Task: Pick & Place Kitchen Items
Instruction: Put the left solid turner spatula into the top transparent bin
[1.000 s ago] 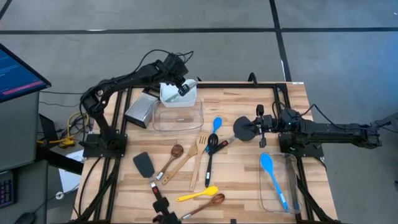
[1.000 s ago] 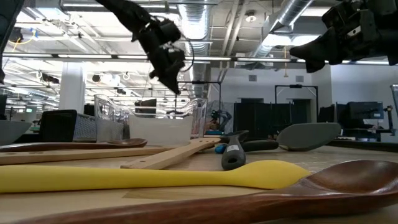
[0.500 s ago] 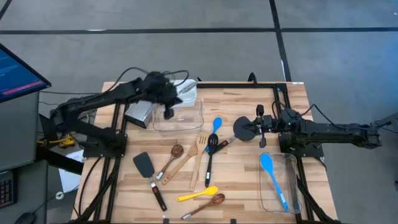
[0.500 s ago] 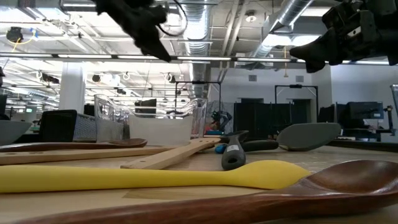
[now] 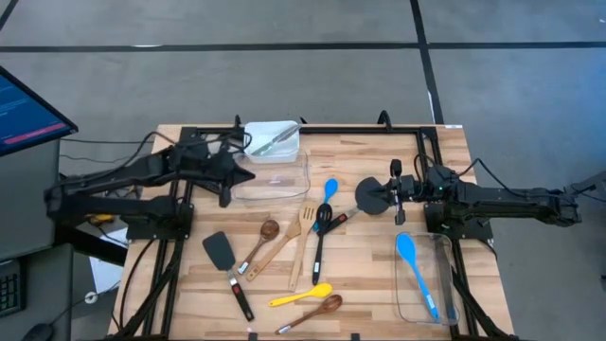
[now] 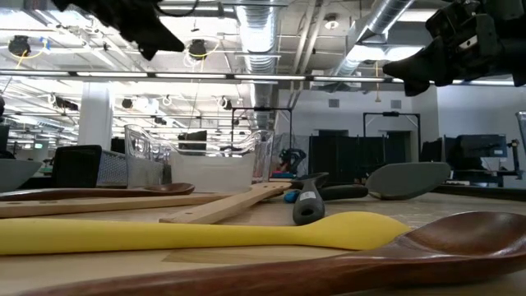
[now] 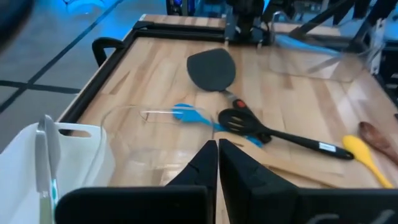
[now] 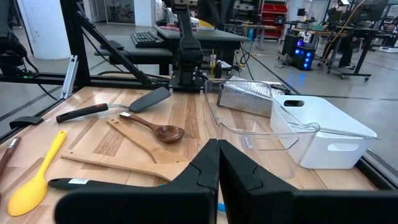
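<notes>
My left gripper (image 5: 246,175) is shut and empty. It hangs over the table's left edge beside the clear tub (image 5: 272,177); its own view (image 7: 217,152) looks across that tub. A silvery utensil (image 5: 276,141) lies in the white tub (image 5: 273,152) at the far left. A blue spoon (image 5: 329,189), a black slotted spoon (image 5: 320,237), a wooden turner (image 5: 289,242), a small wooden spoon (image 5: 260,239), a black spatula (image 5: 221,254), a yellow spoon (image 5: 301,296) and a dark wooden spoon (image 5: 314,309) lie flat on the table. My right gripper (image 5: 396,196) is shut and empty, beside a grey spatula (image 5: 371,196).
A second clear tub (image 5: 445,308) at the near right holds a blue spoon (image 5: 417,270). A metal grater (image 8: 245,96) stands by the white tub. Black frame rails (image 5: 360,130) run along the table's edges. A monitor (image 5: 24,109) stands off the table's left.
My left gripper has drawn back from above the white tub toward the table's left edge, and has risen a little. The silvery utensil now shows lying in the white tub. My right arm has kept still.
</notes>
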